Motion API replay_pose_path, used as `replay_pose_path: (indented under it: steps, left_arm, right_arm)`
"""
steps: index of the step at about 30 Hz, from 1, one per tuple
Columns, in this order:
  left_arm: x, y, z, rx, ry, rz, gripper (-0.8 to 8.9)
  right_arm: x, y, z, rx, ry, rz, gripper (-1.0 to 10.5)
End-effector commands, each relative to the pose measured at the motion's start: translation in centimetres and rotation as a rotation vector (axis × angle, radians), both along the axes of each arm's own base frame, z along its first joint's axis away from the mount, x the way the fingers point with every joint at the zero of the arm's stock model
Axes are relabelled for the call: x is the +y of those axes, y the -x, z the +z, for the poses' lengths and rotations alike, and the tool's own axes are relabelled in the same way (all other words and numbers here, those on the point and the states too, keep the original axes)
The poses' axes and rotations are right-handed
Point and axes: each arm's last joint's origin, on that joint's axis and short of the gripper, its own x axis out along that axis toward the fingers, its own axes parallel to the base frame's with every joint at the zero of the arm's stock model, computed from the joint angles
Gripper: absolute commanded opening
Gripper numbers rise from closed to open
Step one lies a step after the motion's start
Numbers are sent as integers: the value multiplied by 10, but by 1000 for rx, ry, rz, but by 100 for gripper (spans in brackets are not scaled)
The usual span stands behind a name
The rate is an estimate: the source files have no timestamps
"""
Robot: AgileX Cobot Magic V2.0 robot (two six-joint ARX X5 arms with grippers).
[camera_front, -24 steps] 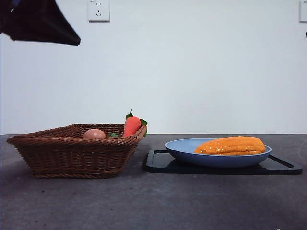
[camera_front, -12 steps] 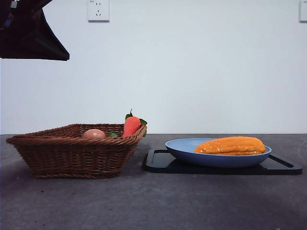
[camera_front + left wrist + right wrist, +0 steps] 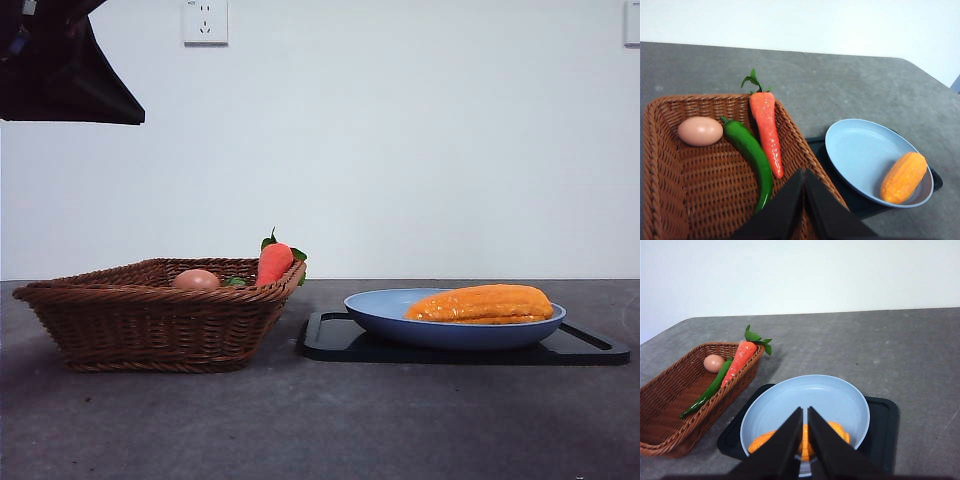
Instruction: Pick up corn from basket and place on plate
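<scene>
Where the front view looked level across the grey worktop, a bare strip separated the wicker basket from the black tray, and the near worktop lay open. The corn, a bumpy orange-yellow cob, lay on its side on the matte blue plate, which sat on the tray. An egg and a carrot showed above the basket's braided rim. A dark arm part filled the top left corner; against half a second ago it had not shifted, though a second ago it had sat differently.

From the left wrist view, the left tool hung over the basket's near wall, its jaws together and gripping nothing. A smooth green chilli pepper lay between the egg and the carrot. The corn rested at the plate's near rim.

From the right wrist view, the right tool stood above the plate, jaws together and empty, with the corn partly hidden behind them. Open worktop stretched beyond the tray.
</scene>
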Motion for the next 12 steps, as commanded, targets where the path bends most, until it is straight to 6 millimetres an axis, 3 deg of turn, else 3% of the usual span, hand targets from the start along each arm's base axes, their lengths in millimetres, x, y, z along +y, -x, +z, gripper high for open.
replay_pose_path:
  steps: [1,6,12]
  left_arm:
    - [1,1,2,-57,-105,-14,8]
    - [31,6,8,-97,-243,177,8]
    - [79,30,2,-126,-271,426,8]
  right_arm:
    - [0,0,1,-6,-13,-2,2]
    - [0,0,1,-8,-13,-2,2]
    - [0,0,1,-9,-13,-2,2]
